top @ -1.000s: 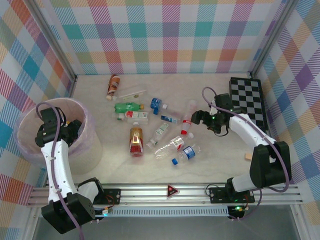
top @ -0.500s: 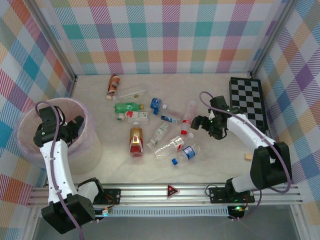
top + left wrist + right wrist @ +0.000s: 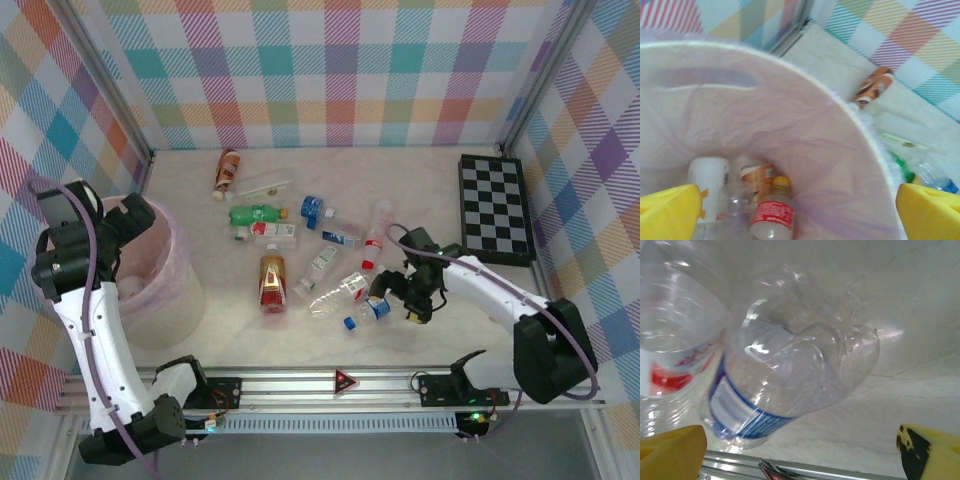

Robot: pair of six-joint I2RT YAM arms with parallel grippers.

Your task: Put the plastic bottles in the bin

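Note:
My left gripper [image 3: 133, 215] hangs open and empty over the pink bin [image 3: 165, 300]. In the left wrist view the bin's wall [image 3: 830, 150] surrounds a red-labelled bottle with a yellow cap [image 3: 771, 212], an orange-labelled one [image 3: 756, 177] and a white one [image 3: 707, 182]. Several plastic bottles lie on the table, among them a green one [image 3: 257, 213] and a brown one [image 3: 272, 280]. My right gripper [image 3: 388, 296] is open, low at the base of a clear blue-capped bottle [image 3: 368, 309]. That bottle [image 3: 790, 385] lies just ahead of my yellow fingertips [image 3: 670, 452], untouched.
A black-and-white checkerboard [image 3: 495, 207] lies at the back right. A clear red-labelled bottle [image 3: 340, 293] sits right beside the blue-capped one. An orange-labelled bottle [image 3: 228, 170] and a clear one [image 3: 265, 187] lie near the back wall. The metal rail [image 3: 340, 378] borders the front edge.
My left gripper opened wide and rose over the bin, drawing back to the left. My right gripper moved toward the front edge, down to the blue-capped bottle.

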